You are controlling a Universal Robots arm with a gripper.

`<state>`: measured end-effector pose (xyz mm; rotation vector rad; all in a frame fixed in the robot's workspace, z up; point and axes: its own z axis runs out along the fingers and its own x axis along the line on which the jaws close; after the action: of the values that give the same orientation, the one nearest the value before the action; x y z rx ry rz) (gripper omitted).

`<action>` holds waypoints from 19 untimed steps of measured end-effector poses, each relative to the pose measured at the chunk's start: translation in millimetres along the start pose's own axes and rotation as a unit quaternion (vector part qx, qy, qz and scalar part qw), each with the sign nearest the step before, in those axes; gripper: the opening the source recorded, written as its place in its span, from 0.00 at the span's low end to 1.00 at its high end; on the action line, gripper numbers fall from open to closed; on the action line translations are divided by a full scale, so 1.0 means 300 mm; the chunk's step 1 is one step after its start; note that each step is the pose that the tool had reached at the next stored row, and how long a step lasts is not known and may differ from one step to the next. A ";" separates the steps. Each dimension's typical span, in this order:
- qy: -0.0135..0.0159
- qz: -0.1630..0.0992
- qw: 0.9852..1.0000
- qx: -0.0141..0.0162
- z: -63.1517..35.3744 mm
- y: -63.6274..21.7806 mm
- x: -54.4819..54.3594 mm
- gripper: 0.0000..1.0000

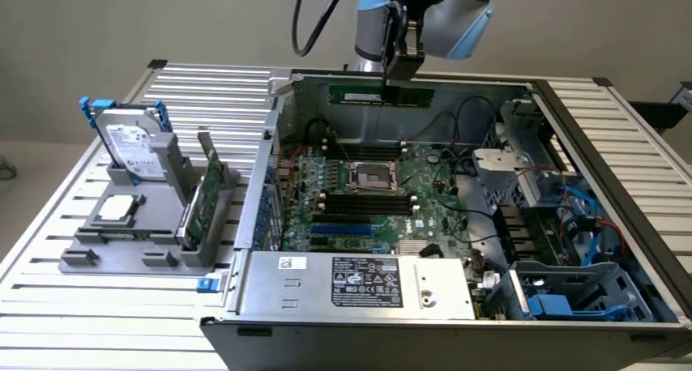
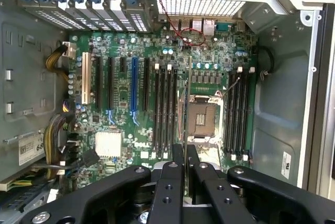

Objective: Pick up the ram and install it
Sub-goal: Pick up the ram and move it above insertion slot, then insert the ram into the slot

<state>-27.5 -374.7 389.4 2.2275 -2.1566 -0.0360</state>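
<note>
The ram [image 1: 359,95] is a thin green stick hanging level above the far side of the open computer case, and my gripper [image 1: 396,81] is shut on its top edge near the middle. In the wrist view the ram [image 2: 184,122] appears edge-on as a narrow strip running out from between the two black fingers of the gripper [image 2: 185,154]. Below it lies the green motherboard [image 2: 120,103], with long black slots [image 2: 165,110] on one side of the CPU socket [image 2: 203,118] and more black slots [image 2: 236,114] on the other.
On the exterior view's left, a grey fixture [image 1: 81,257] holds a silver hard drive with blue handles [image 1: 132,147], a broader green card [image 1: 207,194] and a processor [image 1: 117,209]. The power supply [image 1: 357,282], cables and blue drive bays [image 1: 573,298] crowd the case's right side.
</note>
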 end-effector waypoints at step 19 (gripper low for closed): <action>-0.006 0.000 1.000 0.000 0.023 -0.001 0.037 0.14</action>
<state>-27.2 -385.9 382.7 2.2339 -2.1621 -0.0492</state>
